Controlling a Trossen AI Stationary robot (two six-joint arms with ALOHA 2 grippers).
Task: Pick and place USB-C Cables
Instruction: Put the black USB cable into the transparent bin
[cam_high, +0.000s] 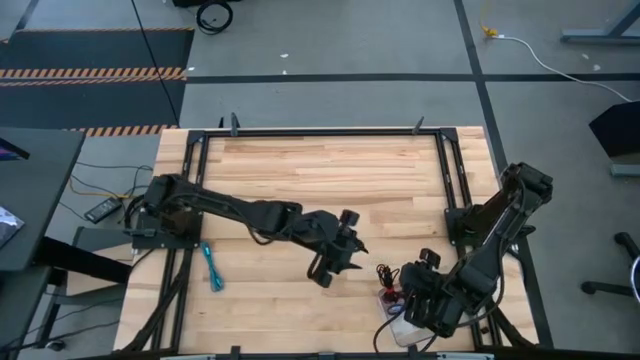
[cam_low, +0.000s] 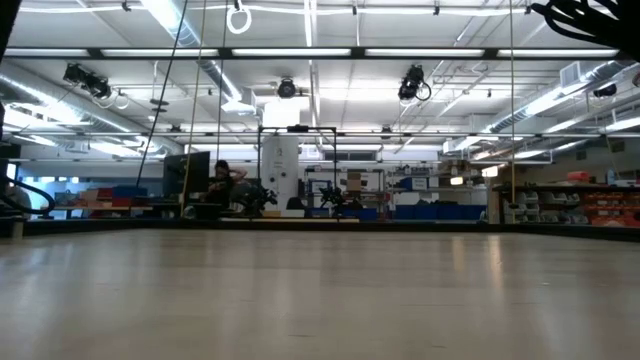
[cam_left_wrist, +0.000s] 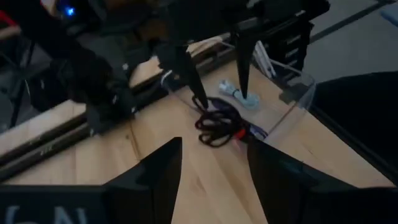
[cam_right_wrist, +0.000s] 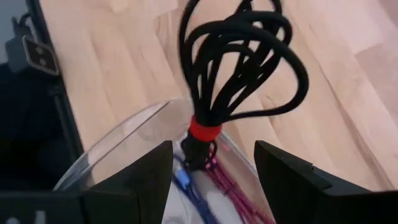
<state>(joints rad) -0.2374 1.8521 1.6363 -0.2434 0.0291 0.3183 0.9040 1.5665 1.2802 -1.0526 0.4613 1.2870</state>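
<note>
The desk (cam_high: 330, 170) carries everything, and my two arms are its biggest occupants; my left arm reaches from the left edge toward the middle, its left gripper (cam_high: 340, 262) hanging spread and empty above bare wood, fingers parted with nothing between them; my right arm folds down toward the near right corner, where my right gripper (cam_high: 425, 290) hovers over the clear tray (cam_left_wrist: 292, 102), fingers apart and released, grasping nothing. The black-and-red cable (cam_right_wrist: 239, 59) lies half in and half out of that tray, its red-banded neck over the rim and its loops splayed onto the wood beyond; inside I can make out the maroon cable (cam_right_wrist: 233, 186), the purple cable (cam_right_wrist: 189, 190) and the pale blue cable (cam_left_wrist: 236, 94); the teal cable (cam_high: 211, 266) is well apart, near the left edge beside my left arm's base. I judge the black-and-red bundle only partly placed; its loops could spring it back over the rim, or my right fingers could snag a loop in lifting away and drag it out; the teal one remains to fetch, and a thin bundle flat on wood may slip a pinch.
</note>
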